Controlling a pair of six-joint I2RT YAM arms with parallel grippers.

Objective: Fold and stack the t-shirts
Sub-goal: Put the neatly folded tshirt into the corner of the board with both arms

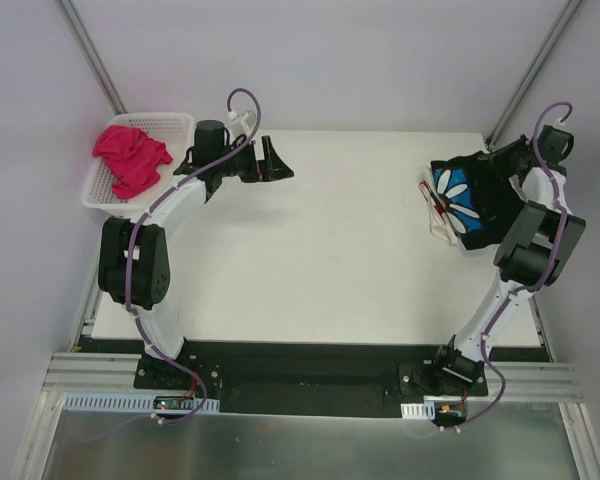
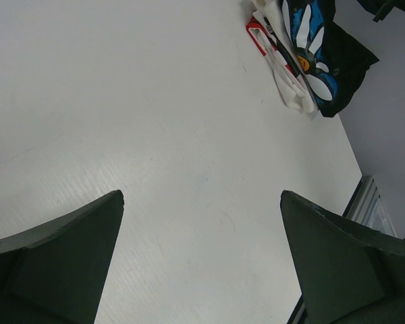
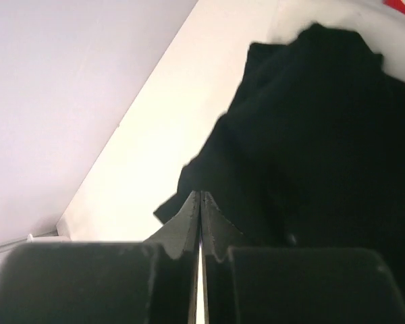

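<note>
A black t-shirt [image 1: 467, 195] with a white daisy on a blue patch lies bunched at the table's right back, on top of cream-white t-shirts [image 1: 442, 228]. The left wrist view shows the same pile: black t-shirt [image 2: 327, 50] over cream-white cloth [image 2: 289, 86]. A bright pink t-shirt [image 1: 130, 157] lies crumpled in the white mesh basket [image 1: 176, 124]. My left gripper [image 1: 280, 165] [image 2: 201, 196] hangs open above bare table, holding nothing. My right gripper [image 1: 498, 158] [image 3: 200, 197] is shut, its tips at the back edge of the black t-shirt [image 3: 317, 135]. No cloth shows between them.
The basket stands at the table's back left corner, beside my left arm. A red-and-white print [image 2: 259, 35] shows at the pile's left edge. The right wall [image 3: 61, 88] runs close behind the pile, and the table's right edge [image 2: 354, 196] has a metal rail.
</note>
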